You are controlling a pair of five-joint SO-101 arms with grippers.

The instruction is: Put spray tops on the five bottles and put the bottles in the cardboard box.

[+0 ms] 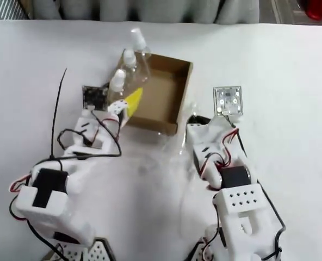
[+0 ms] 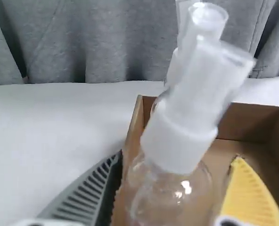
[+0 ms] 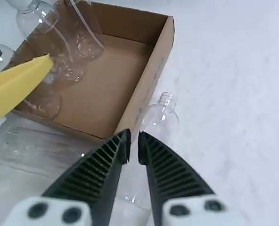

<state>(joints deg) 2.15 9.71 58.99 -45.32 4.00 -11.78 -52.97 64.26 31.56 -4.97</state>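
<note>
My left gripper is open around a clear bottle with a white spray top, which stands upright in the near left corner of the cardboard box. In the high view that bottle stands in a row with two other topped bottles along the box's left side. My right gripper is shut and empty, just in front of the box's right wall. A topless bottle lies on the table against that wall. Another clear bottle lies along the box's front.
Two square camera boards sit on my wrists, one left of the box and one to its right. A thin black wire rises beside the left arm. Grey curtain hangs behind the white table.
</note>
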